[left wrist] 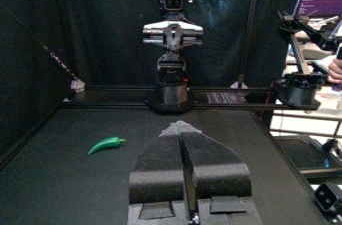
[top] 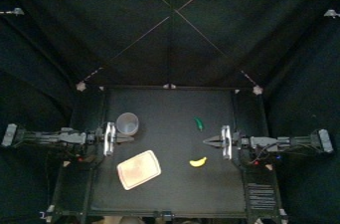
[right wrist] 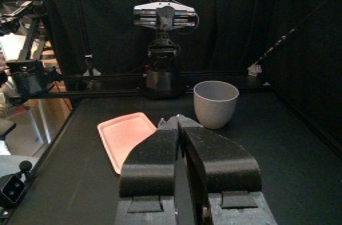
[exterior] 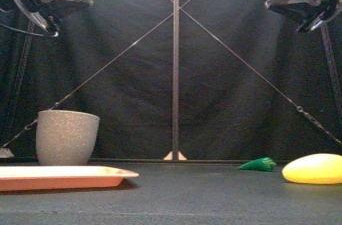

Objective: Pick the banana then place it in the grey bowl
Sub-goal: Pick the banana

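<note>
Two arms, one at each side of the table (top: 166,104), both held high above it in the front view. At 9 o'clock of the tabletop as seen from above, the left gripper (left wrist: 182,134): jaws pressed together with only a thin seam between them, clamped on nothing. At 3 o'clock, facing it, the right gripper (right wrist: 179,129): jaws likewise closed against each other and empty.

At roughly 4 o'clock from the table's middle, the banana (top: 198,160): yellow, lying flat on the bare black surface, near the right gripper and at about 7 o'clock of it in the top view. Touched by neither arm. Large and close at the right of the front view, resting on its side.

At 10 o'clock from the middle, the grey bowl (top: 127,123): a tall speckled cup, upright, mouth open upward, near the left gripper and at about 1 o'clock of it. Well apart from the banana, across the table's middle.

At 7 o'clock, toward the front edge, a flat pink tray (top: 139,168), turned a little askew to the table's sides. At 6 o'clock of the cup and close to it, though not touching.

At 1 o'clock from the middle, a small green toy (top: 200,123), at 12 o'clock of the banana and apart from it. Kind of toy: a chili pepper.
</note>
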`<control>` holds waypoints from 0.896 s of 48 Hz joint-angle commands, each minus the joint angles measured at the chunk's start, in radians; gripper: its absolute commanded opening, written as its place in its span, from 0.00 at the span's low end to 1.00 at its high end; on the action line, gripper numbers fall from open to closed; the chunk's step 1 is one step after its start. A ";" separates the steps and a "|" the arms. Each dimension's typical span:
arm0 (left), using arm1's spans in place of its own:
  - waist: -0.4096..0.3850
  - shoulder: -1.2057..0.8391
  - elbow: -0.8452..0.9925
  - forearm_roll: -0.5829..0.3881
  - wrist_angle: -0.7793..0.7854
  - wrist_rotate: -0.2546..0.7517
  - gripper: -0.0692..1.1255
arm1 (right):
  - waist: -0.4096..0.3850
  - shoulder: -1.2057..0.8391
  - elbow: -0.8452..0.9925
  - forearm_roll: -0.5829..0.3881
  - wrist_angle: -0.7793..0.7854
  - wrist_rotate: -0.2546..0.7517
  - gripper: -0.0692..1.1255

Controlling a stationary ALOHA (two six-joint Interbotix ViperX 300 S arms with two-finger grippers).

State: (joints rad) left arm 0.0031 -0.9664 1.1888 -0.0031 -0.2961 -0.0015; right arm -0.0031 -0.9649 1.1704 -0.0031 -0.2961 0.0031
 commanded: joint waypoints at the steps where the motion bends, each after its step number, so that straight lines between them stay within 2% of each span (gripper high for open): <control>1: 0.006 0.009 0.008 0.000 -0.021 0.006 0.15 | 0.000 0.054 0.017 -0.002 0.003 0.005 0.10; 13: 0.006 0.009 0.020 0.005 -0.046 0.006 0.15 | -0.011 0.321 0.041 0.017 0.169 0.017 0.11; 25: 0.012 0.011 0.021 0.034 -0.051 0.008 0.15 | 0.084 0.522 -0.051 0.048 0.327 0.023 0.12; 31: 0.020 0.011 0.020 0.038 -0.051 0.008 0.15 | 0.107 0.577 -0.103 0.060 0.403 0.023 0.24; 39: 0.029 0.009 0.018 0.038 -0.051 0.008 0.15 | 0.115 0.621 -0.130 0.089 0.446 0.023 0.54; 43: 0.031 0.009 0.017 0.038 -0.051 0.008 0.15 | 0.115 0.650 -0.137 0.115 0.451 0.023 0.65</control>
State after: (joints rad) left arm 0.0307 -0.9618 1.2257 0.0337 -0.3375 0.0061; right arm 0.1089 -0.3237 1.0569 0.0936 0.1519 0.0276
